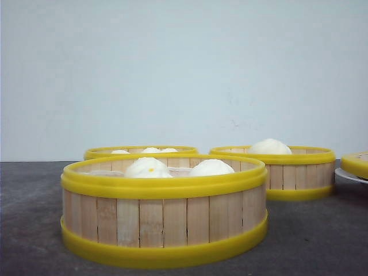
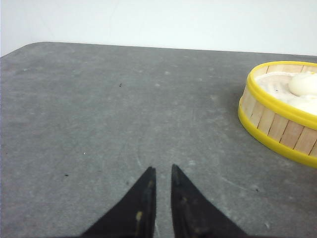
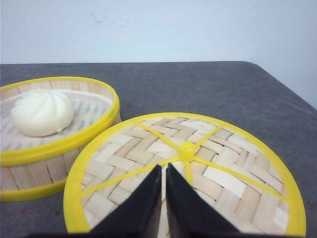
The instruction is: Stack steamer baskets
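Front view. The nearest steamer basket [image 1: 164, 210] stands at 6 o'clock on the grey table [image 1: 31, 230], with two white buns [image 1: 148, 167] showing over its rim. A second basket [image 1: 141, 151] at 11 o'clock is mostly hidden behind it; only its top rim and bun tops show. A third basket [image 1: 287, 169] at 2 o'clock carries one bun. At 3 o'clock the lid [image 1: 356, 164] and a white plate [image 1: 348, 175] are cut off by the frame. Neither of my grippers appears here.

Left wrist view. My left gripper [image 2: 162, 171] hangs over bare table, fingertips a narrow slit apart, holding nothing. One basket [image 2: 277, 124] is cut off at the edge.

Right wrist view. My right gripper [image 3: 164, 168], fingers nearly touching and empty, is above the woven lid [image 3: 198, 168]; the single-bun basket [image 3: 54, 144] sits just beside it, partly cropped.
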Controlling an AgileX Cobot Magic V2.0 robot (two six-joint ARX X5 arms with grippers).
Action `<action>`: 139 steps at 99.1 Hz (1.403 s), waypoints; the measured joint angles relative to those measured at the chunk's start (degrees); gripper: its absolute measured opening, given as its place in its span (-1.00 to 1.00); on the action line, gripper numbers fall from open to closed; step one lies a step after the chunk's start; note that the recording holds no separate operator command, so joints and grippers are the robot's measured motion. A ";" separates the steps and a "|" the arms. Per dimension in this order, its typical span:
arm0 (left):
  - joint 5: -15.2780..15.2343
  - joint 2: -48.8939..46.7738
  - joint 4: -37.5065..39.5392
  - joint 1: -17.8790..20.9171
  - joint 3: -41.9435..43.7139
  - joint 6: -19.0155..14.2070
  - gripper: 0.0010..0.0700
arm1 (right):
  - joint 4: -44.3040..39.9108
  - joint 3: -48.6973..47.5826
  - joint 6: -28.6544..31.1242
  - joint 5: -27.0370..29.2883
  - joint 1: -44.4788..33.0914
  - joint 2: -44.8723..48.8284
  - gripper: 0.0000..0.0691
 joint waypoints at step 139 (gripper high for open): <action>0.00 0.00 0.37 0.00 -0.13 -15.19 -0.96 | 0.90 0.00 24.59 -4.79 0.02 0.00 -0.97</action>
